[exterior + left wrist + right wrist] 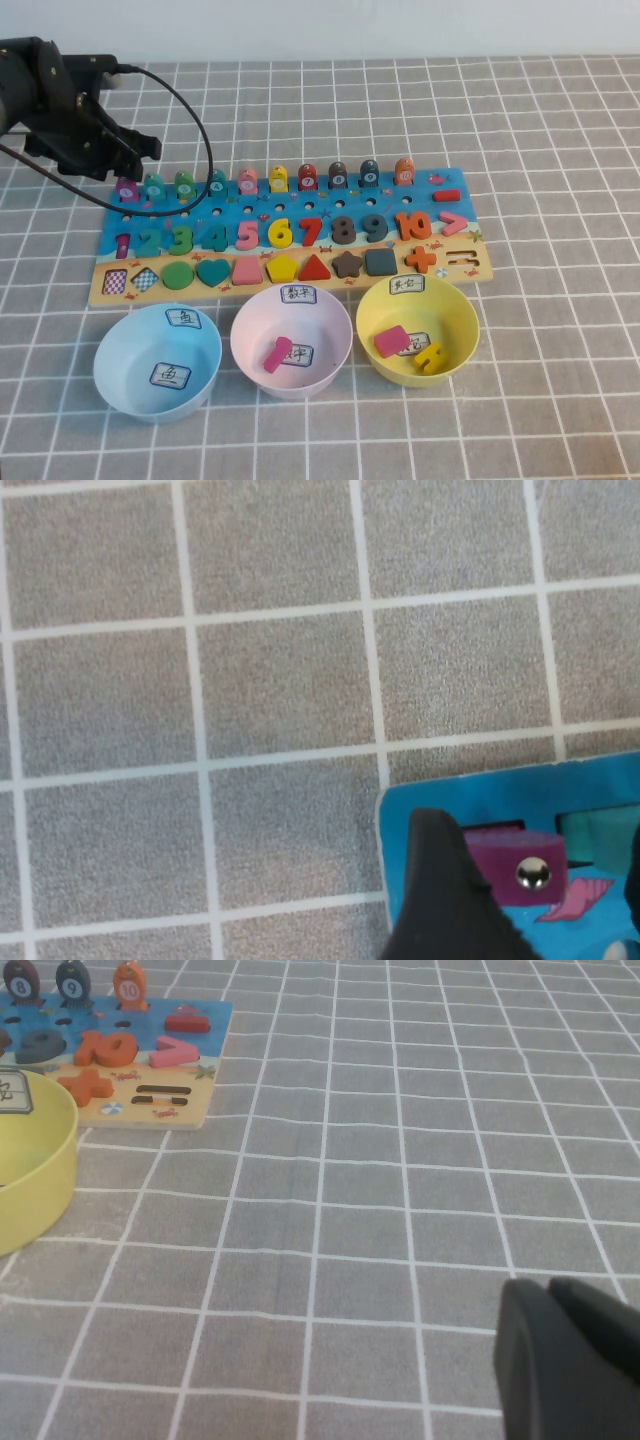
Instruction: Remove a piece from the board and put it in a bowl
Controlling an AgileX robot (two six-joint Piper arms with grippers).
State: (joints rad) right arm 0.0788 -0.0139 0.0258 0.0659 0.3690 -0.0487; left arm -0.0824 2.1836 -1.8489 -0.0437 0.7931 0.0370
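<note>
L gripper (128, 160) over piece (515, 865); R gripper (570, 1360) parked.

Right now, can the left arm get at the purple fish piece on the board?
Probably yes: the left gripper hovers right over the purple fish piece at the board's far-left corner, nothing between them.

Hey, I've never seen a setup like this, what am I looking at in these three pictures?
It's a two-armed robot at a table covered in a grey checked cloth. One picture looks down from above; the other two come from cameras on each wrist. A wooden puzzle board holds numbers, shapes and fish. In front sit a blue bowl, a pink bowl and a yellow bowl. The left gripper is at the board's far left corner, over the purple fish piece. The right gripper is off to the side above bare cloth, holding nothing.
</note>
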